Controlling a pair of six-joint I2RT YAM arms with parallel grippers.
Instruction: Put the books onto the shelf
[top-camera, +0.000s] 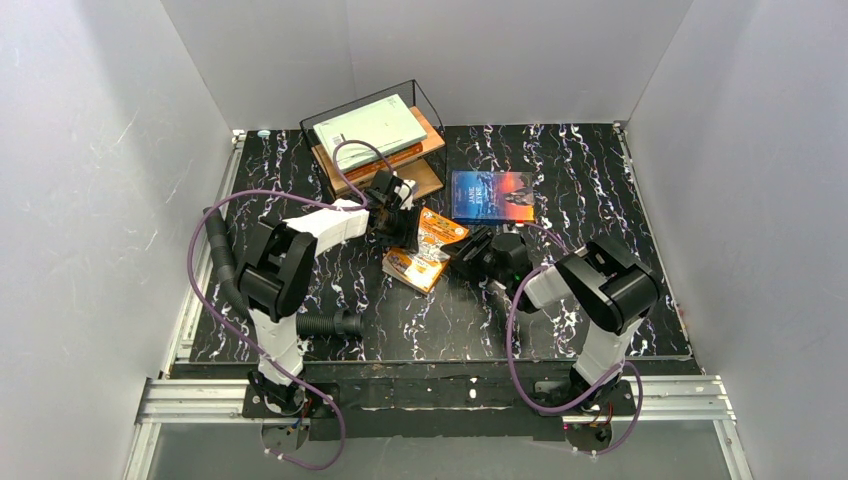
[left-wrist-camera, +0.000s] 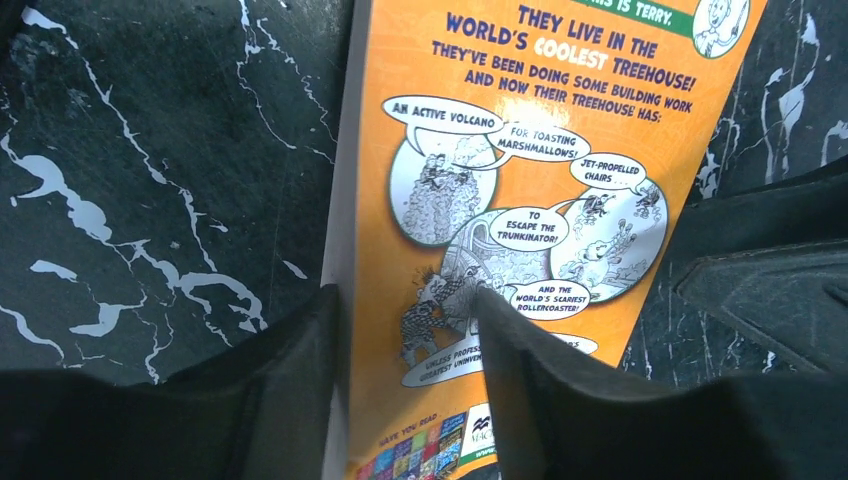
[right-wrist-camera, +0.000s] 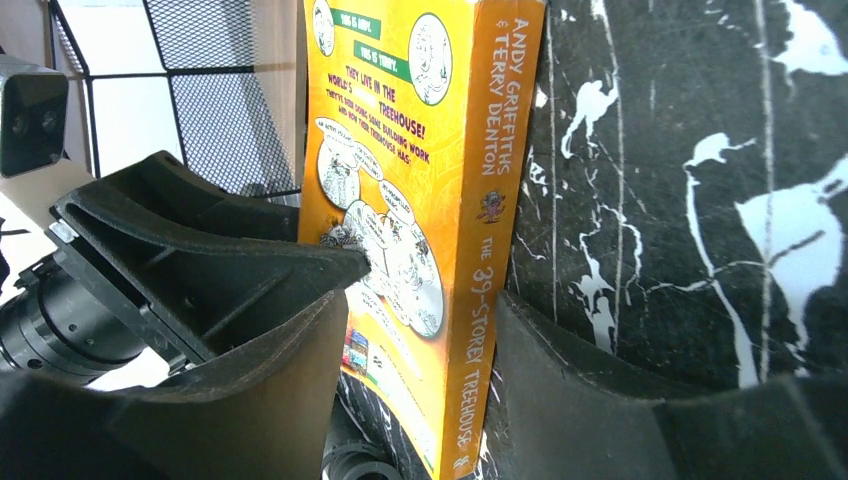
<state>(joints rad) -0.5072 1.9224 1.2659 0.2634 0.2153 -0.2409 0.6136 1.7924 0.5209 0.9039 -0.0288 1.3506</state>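
An orange cartoon book (top-camera: 428, 252) stands tilted up off the black marbled table, between my two grippers. In the right wrist view its spine and back cover (right-wrist-camera: 400, 180) sit between the fingers of my right gripper (right-wrist-camera: 425, 290), which is open around it. My left gripper (left-wrist-camera: 405, 300) straddles the same book (left-wrist-camera: 520, 120). One finger lies beside the white page edge and the other over the back cover, and I cannot tell whether they press. The shelf (top-camera: 432, 128) stands at the back with a pale grey-green book (top-camera: 370, 130) on top. A blue sunset book (top-camera: 492, 196) lies flat to its right.
Grey walls close in the table on three sides. The shelf's black wire mesh (right-wrist-camera: 200, 110) rises close behind the orange book. Purple cables loop off both arms. The right gripper's black finger (left-wrist-camera: 770, 300) shows beside the book in the left wrist view.
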